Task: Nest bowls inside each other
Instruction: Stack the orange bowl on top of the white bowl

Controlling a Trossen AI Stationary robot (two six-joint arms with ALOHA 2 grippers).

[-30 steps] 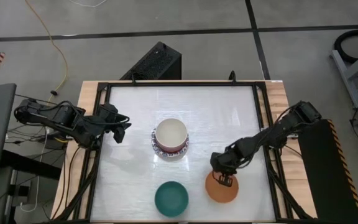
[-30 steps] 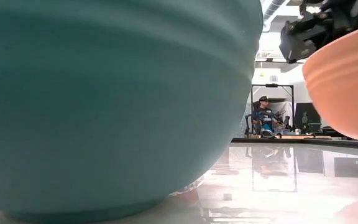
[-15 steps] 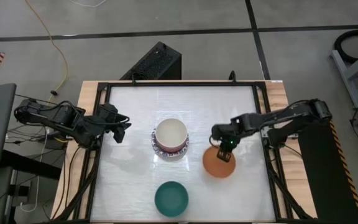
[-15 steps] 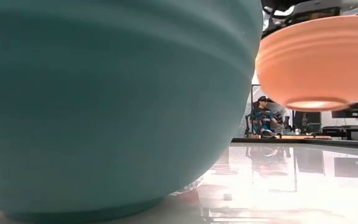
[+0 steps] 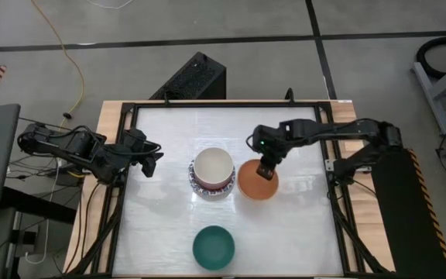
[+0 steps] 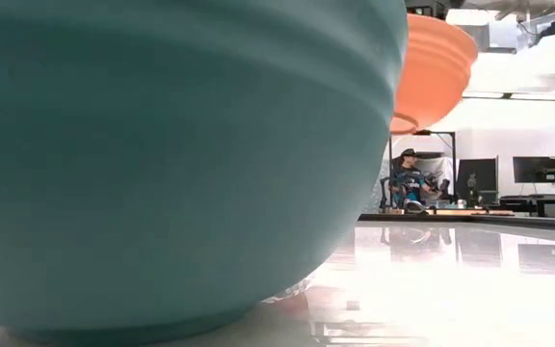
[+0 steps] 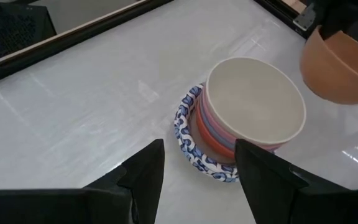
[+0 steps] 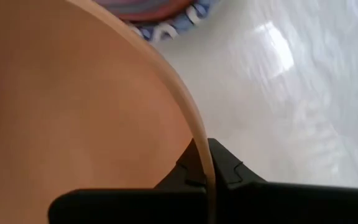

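Plain orange bowl [image 5: 255, 182], rim pinched.

High view straight down over whole table [image 5: 169, 232]; low view level, hard against green bowl [image 6: 162, 154]; wrist views forward, sharing orange bowl [image 7: 340, 62] and stack [image 7: 247, 118].

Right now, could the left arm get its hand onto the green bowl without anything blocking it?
Probably yes. The left hand waits open at the table's left edge, and bare tabletop lies between it and the green bowl; the stack sits off that path.
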